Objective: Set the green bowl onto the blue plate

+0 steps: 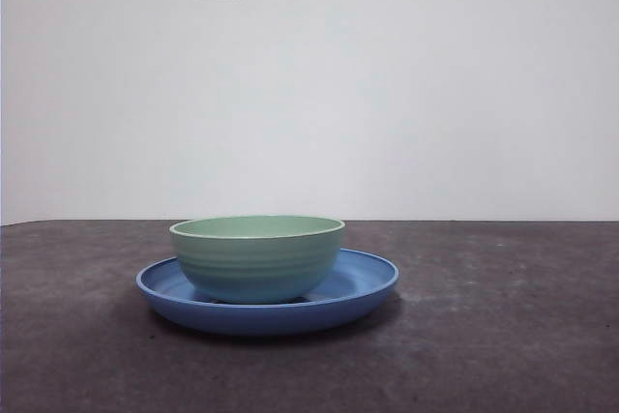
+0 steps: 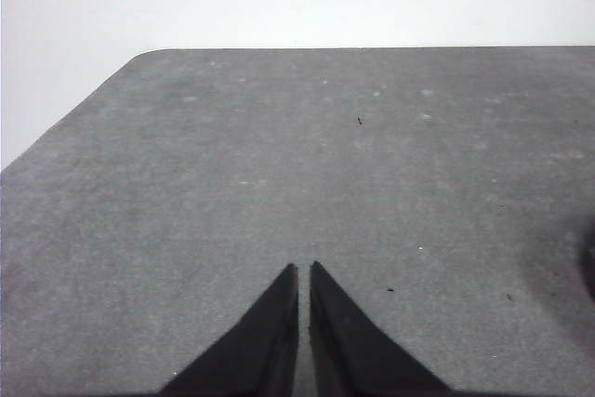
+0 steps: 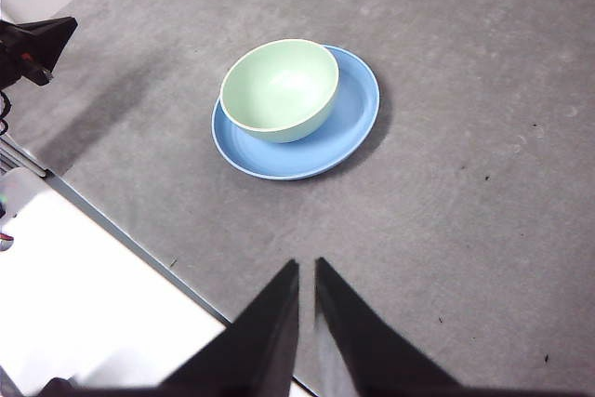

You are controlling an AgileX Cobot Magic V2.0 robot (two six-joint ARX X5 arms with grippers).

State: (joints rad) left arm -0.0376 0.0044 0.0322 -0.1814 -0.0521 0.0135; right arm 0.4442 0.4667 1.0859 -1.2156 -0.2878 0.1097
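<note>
**Desk:** Where does the bowl sit?

**Photographer:** The green bowl (image 1: 257, 256) stands upright on the blue plate (image 1: 360, 288), set off-centre so that more blue rim shows on one side. Neither arm touches it. The right gripper (image 3: 307, 271) hangs well back above the tabletop (image 1: 503, 336), its fingers together and empty. The left gripper (image 2: 304, 274) faces bare tabletop elsewhere, fingers likewise together, holding nothing.

**Desk:** So what remains to do well?

**Photographer:** By my reading, the placement is made; the sound course is to keep both arms clear and not nudge the plate.

**Desk:** Room to move?

**Photographer:** Plenty. Open grey surface rings the plate on all sides. In the right wrist view the tabletop's edge runs across the lower left, with open tabletop between the gripper and the plate. The wall (image 1: 406, 94) stands behind.
</note>
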